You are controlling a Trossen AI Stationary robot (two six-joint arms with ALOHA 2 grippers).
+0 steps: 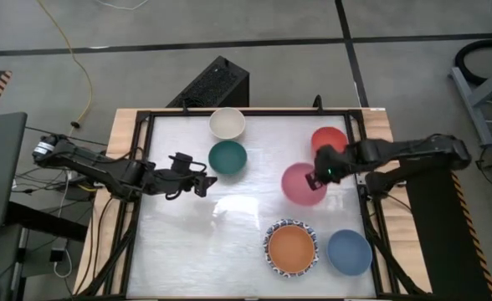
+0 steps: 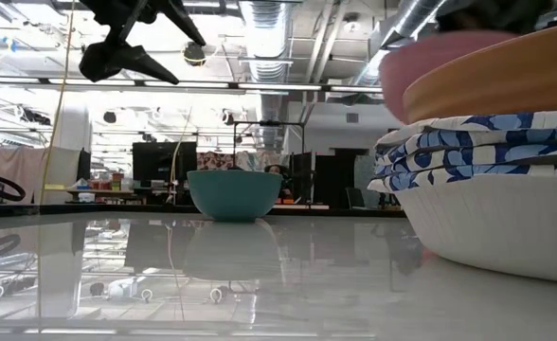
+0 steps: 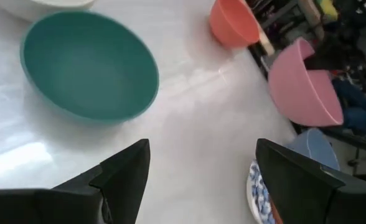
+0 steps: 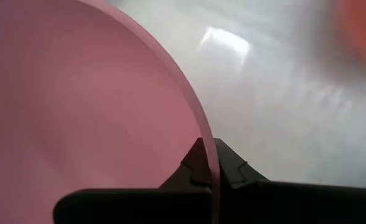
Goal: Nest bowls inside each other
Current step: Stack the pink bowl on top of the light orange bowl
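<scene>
1. My right pincer (image 1: pixel 317 177) is clamped on the rim of the pink bowl (image 1: pixel 302 184), holding it tilted above the worktop (image 1: pixel 187 242), just beside the red bowl (image 1: pixel 329 140).
2. My left pincer (image 1: pixel 204 186) hangs with fingers spread wide and empty, near the dark green bowl (image 1: pixel 228 157).
3. I see the cream-white bowl (image 1: pixel 227 123) just behind the green one.
4. The orange bowl (image 1: pixel 292 249) sits nested in the blue-and-white patterned bowls (image 1: pixel 270 236), with the blue bowl (image 1: pixel 349 252) just beside that stack.

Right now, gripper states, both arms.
Left gripper: open, holding nothing, near the green bowl.
Right gripper: shut on the pink bowl's rim.
</scene>
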